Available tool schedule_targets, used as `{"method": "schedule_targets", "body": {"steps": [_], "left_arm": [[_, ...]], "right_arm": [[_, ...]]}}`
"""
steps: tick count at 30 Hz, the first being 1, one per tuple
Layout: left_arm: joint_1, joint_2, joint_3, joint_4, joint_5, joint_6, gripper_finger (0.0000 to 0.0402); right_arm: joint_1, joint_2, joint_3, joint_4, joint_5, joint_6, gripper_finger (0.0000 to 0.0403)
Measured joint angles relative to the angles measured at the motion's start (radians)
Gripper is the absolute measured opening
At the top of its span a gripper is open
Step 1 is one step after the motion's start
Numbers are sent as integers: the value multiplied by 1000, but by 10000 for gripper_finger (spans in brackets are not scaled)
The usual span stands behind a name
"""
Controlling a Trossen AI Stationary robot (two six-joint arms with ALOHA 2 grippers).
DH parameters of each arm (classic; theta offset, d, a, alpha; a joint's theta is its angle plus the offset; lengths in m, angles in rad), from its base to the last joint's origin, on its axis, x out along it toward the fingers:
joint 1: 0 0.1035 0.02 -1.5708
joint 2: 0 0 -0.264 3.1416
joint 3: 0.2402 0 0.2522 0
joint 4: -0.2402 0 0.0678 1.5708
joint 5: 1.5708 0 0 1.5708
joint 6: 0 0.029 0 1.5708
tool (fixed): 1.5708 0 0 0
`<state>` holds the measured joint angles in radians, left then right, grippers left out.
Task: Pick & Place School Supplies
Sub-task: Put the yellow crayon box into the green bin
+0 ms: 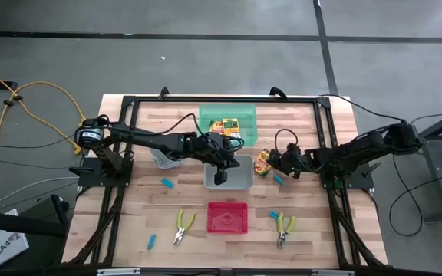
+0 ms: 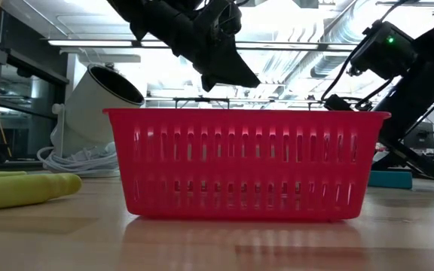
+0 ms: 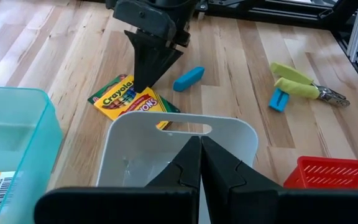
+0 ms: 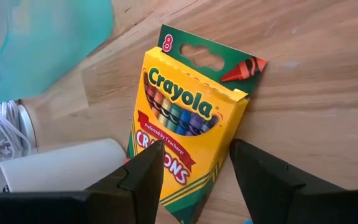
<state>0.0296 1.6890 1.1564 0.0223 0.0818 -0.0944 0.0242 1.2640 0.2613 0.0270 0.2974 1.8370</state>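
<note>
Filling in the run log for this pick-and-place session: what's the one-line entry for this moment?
right gripper: open, astride crayon box on table | left gripper: shut, empty, over grey tray | green tray: two crayon boxes inside

Overhead, table-level, two wrists — shared crayon box [image 4: 185, 124]

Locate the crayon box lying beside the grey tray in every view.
High view: crayon box right of the grey tray, at the right pincer.
Low view: not visible.
Left wrist view: beyond the grey tray's rim, under the right pincer.
Right wrist view: centre, between open fingers.
Shared landmark: grey tray.
</note>
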Motion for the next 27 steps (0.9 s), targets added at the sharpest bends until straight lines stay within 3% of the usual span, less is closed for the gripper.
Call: {"method": "schedule_targets", "body": {"steps": [6, 20, 27], "left_arm": [[0, 0, 0, 0, 0, 0, 1], [0, 0, 0, 0, 0, -3, 1], [0, 0, 0, 0, 0, -3, 1]], "right_arm": [[0, 0, 0, -20, 4, 3, 157], [0, 4, -5, -46, 45, -28, 12], [0, 4, -5, -48, 80, -58, 6]]}}
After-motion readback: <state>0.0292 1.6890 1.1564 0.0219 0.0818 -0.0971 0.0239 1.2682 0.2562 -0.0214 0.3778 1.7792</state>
